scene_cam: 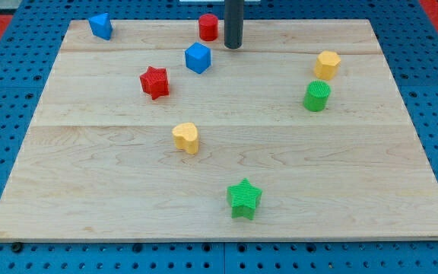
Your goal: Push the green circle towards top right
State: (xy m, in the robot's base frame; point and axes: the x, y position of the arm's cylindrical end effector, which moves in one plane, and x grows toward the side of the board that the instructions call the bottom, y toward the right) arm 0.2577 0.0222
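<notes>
So the green circle [317, 96] is sitting on the right side of the wooden board [128, 190], just below the yellow hexagon [327, 65], close but not quite touching. My tip [233, 46] is way off from it, up near the view's top, right beside the red cylinder [208, 27] and just up-right of the blue cube [198, 58]. It's only a bare rod, so nothing's gripped. Further left are the red star [155, 82] and blue triangle [101, 25], with the yellow heart [186, 138] and green star [244, 199] lower down.

green circle [317, 96] | red star [155, 82] | blue cube [198, 58] | yellow heart [186, 138] | green star [244, 198]
</notes>
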